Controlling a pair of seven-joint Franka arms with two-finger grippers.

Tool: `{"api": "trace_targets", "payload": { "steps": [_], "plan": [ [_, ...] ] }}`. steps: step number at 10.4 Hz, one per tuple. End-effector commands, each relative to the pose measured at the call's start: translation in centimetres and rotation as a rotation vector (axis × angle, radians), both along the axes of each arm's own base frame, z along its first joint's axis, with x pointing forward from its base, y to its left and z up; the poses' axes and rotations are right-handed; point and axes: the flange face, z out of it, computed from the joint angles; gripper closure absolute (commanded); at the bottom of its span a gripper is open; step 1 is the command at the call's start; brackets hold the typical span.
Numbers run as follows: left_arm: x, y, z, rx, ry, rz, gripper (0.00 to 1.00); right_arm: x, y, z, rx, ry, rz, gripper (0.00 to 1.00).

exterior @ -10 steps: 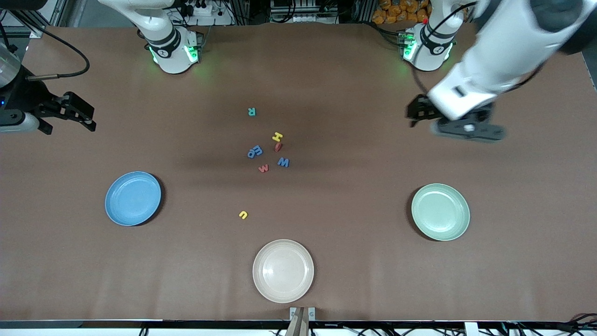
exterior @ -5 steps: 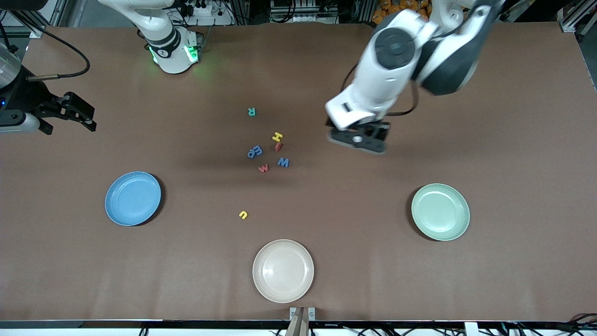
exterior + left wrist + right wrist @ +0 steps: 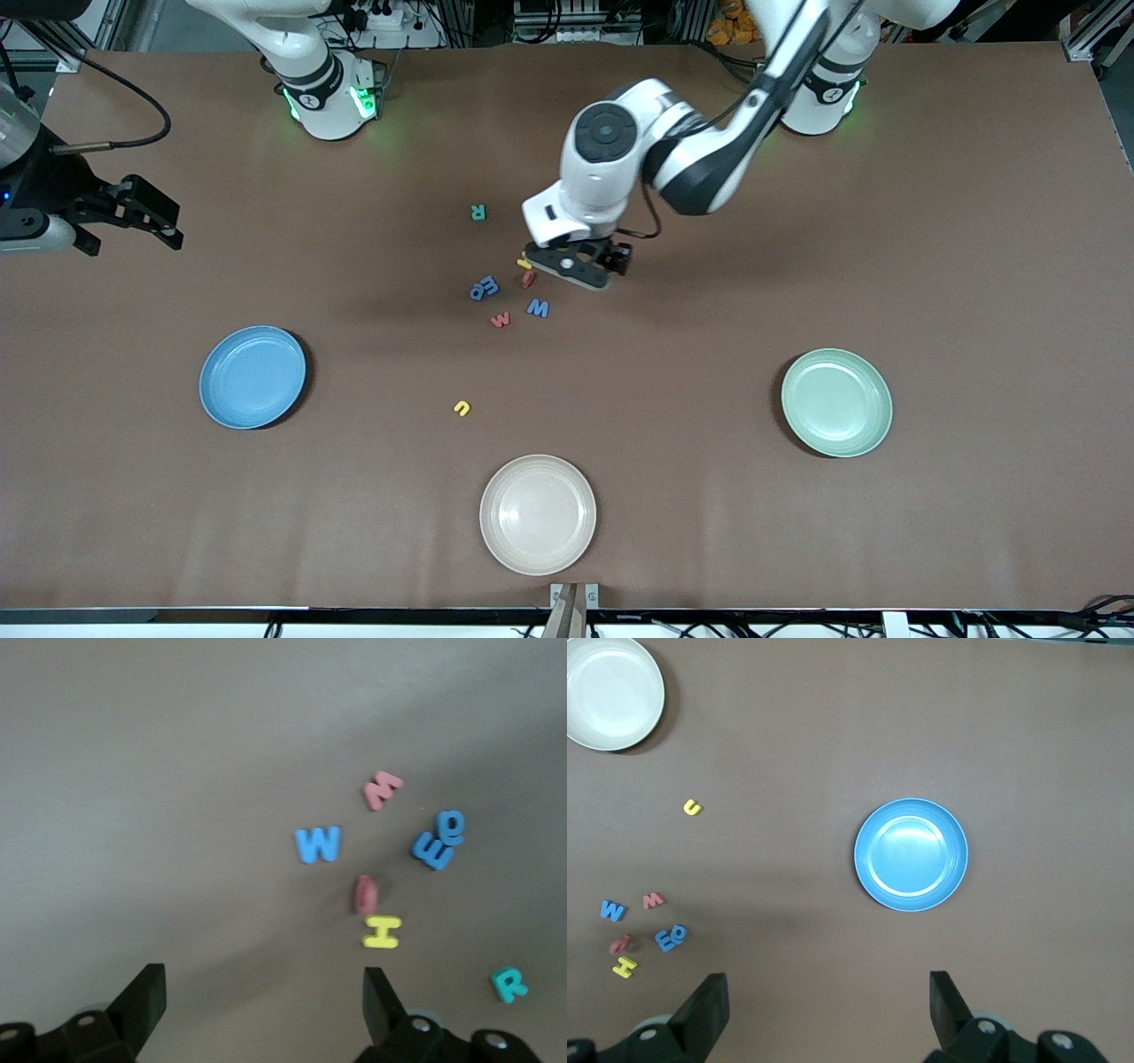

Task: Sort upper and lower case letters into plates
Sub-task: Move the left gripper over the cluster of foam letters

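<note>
Several small letters lie mid-table: teal R (image 3: 477, 213), yellow H (image 3: 524, 262) partly under my left hand, a red letter (image 3: 529, 279), two touching blue letters (image 3: 485, 288), blue W (image 3: 538, 308), red W (image 3: 500, 320). A yellow u (image 3: 462, 408) lies alone, nearer the camera. My left gripper (image 3: 580, 266) hangs open and empty over bare table beside the yellow H (image 3: 382, 932). The right gripper (image 3: 133, 217) waits open at the right arm's end. The blue plate (image 3: 252, 377) and the green plate (image 3: 836, 402) hold nothing.
A cream plate (image 3: 538, 514) sits near the table's front edge, nearer the camera than the letters. Brown table (image 3: 691, 354) lies bare between the letter cluster and the blue and green plates. The right wrist view looks down on the blue plate (image 3: 911, 854).
The left arm has swung from its own end of the table to the letter cluster and lowered beside the yellow H. The right arm has not moved.
</note>
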Motion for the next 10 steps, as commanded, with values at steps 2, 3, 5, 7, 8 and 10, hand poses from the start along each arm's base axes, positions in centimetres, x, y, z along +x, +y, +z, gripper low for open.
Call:
{"api": "trace_targets", "payload": {
  "steps": [2, 3, 5, 7, 8, 10],
  "plan": [
    [-2.3, -3.5, -5.5, 0.006, -0.05, -0.016, 0.13, -0.1, 0.1, 0.1, -0.008, 0.002, -0.011, 0.0],
    [-2.6, -3.9, -6.9, 0.016, -0.069, -0.044, 0.16, -0.1, 0.1, 0.0, -0.008, 0.003, -0.011, 0.0],
    [-3.1, -4.8, -8.5, 0.022, -0.073, -0.061, 0.19, -0.1, 0.1, 0.1, -0.008, 0.002, -0.011, 0.0],
    [-3.3, -5.9, -9.5, 0.015, -0.074, -0.063, 0.2, 0.0, 0.1, 0.0, -0.008, 0.002, -0.011, 0.0],
    [-3.3, -6.0, -10.1, 0.025, -0.079, -0.035, 0.21, 0.1, 0.1, -0.2, -0.007, 0.003, -0.012, 0.0],
    [-3.5, -6.3, -11.1, 0.036, -0.092, -0.03, 0.23, 0.2, 0.1, -0.3, -0.007, 0.003, -0.012, 0.0]
  ]
}}
